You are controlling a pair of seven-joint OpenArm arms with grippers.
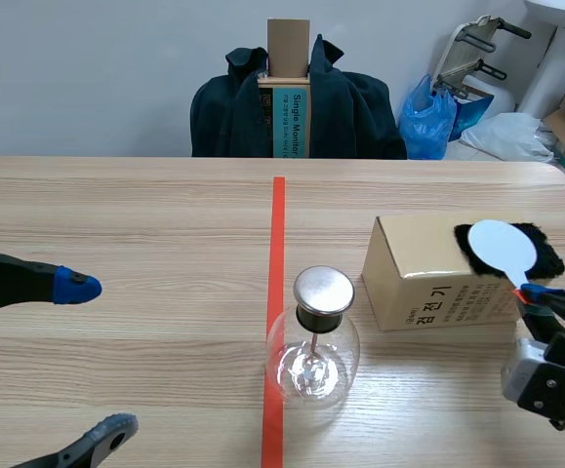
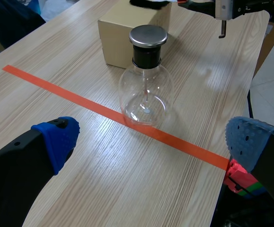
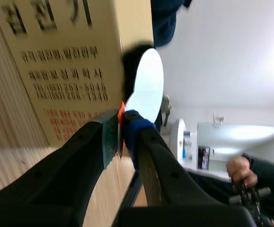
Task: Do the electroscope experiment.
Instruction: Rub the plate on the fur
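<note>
Obs.: The electroscope (image 1: 312, 336), a clear round flask, stands upright mid-bench on the orange-red tape line (image 1: 277, 234). Its metal cap (image 1: 323, 290) faces up, with a thin rod hanging inside the glass.

The right hand (image 3: 121, 132) is clamped on the red handle (image 1: 524, 290) of a white disc paddle (image 1: 500, 249). The paddle's long axis runs from the hand away from the robot, disc end farthest out. The disc lies over a black fur pad (image 1: 550, 255) on top of the cardboard box (image 1: 428, 283). I cannot tell whether it presses on the fur or sits just above it.

The left hand (image 2: 151, 139) hangs high over the bench (image 1: 145, 214) on the robot's left, its fingers wide apart and holding nothing. The flask is ahead of it, well apart.

Key relation: the cap lies to the robot's left of the disc and somewhat nearer the robot, with the box just beside the flask. The right hand is the nearer one and already carries the tool.

Judgement: the coming move is a leftward carry of the disc toward the cap. It must come clear of the box edge without knocking the flask.
</note>
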